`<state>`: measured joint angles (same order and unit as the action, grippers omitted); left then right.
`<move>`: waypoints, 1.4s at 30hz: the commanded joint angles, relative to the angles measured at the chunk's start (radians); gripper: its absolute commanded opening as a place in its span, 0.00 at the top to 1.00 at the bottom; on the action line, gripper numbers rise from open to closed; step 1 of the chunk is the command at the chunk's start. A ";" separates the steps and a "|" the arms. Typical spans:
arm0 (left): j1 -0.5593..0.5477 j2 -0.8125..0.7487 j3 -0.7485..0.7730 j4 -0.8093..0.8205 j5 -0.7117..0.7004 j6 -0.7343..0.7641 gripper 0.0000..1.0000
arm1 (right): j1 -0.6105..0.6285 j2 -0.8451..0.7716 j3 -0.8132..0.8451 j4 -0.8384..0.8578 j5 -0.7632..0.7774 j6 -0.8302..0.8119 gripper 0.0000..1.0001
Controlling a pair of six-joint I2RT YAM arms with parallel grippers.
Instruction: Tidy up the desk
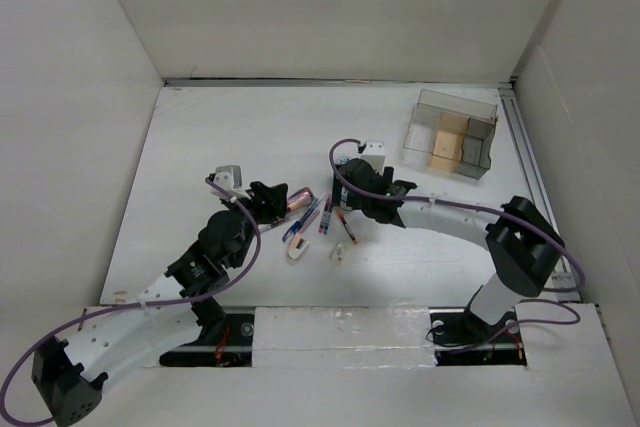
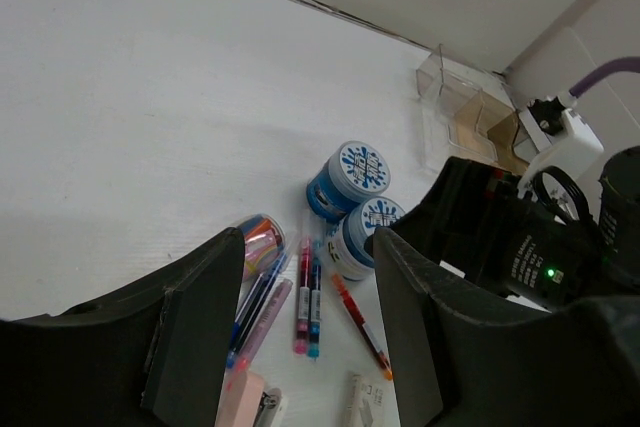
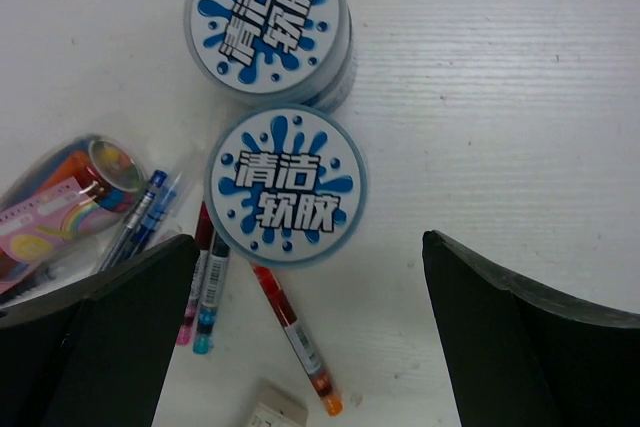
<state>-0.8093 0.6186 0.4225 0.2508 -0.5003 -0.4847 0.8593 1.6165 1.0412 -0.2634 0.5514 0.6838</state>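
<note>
Desk (image 1: 250,127), white and matte, fills the middle of the top view. A clear compartmented tray (image 1: 455,100) stands at its upper right, well apart from the rest. Near the centre lies a loose scatter of pens (image 1: 325,215), with a small white eraser (image 1: 298,248) just below them. The left gripper (image 1: 270,199) hangs just left of the pens and the right gripper (image 1: 362,192) just right of them. From here I cannot tell how far either pair of fingers is spread.

In the left wrist view the left gripper's two dark fingers (image 2: 190,337) rise from the bottom edge, parted partway with nothing held between them. Beyond the gap, at the centre of the frame, stand an upper tub (image 2: 349,175) and a lower tub (image 2: 362,232). Both are round with blue-and-white lids, and they stand side against side. Left of the lower tub lies a rainbow-printed tube (image 2: 258,244), and below that tub a red pen (image 2: 360,327) lies aslant on the desk. The tray shows at the upper right.

In the right wrist view the right gripper's fingers (image 3: 110,347) sit in the two bottom corners, spread wide and gripping nothing. The two tubs stand at the upper left, lids up, touching. The red pen lies just below them, slanting toward the bottom edge. The rainbow-printed tube lies at the left edge.
</note>
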 commanded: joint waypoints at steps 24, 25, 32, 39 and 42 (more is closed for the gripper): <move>0.002 -0.019 0.025 0.041 0.017 -0.005 0.50 | -0.112 -0.236 -0.053 0.089 0.010 -0.012 0.45; 0.002 -0.017 0.025 0.041 0.019 -0.005 0.50 | -0.144 -0.266 -0.067 0.089 -0.002 -0.013 0.44; 0.002 -0.042 0.024 0.028 0.011 -0.008 0.50 | -0.531 -0.290 0.037 0.113 -0.085 0.026 0.44; 0.002 -0.049 0.024 0.034 0.037 -0.009 0.50 | -0.836 -0.109 0.219 0.099 -0.097 0.089 0.43; 0.002 -0.046 0.024 0.036 0.046 -0.009 0.50 | -0.888 -0.047 0.323 0.076 -0.099 0.089 0.43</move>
<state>-0.8093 0.5800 0.4225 0.2501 -0.4740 -0.4885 0.0162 1.5467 1.2350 -0.2260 0.4591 0.7467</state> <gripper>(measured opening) 0.505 0.720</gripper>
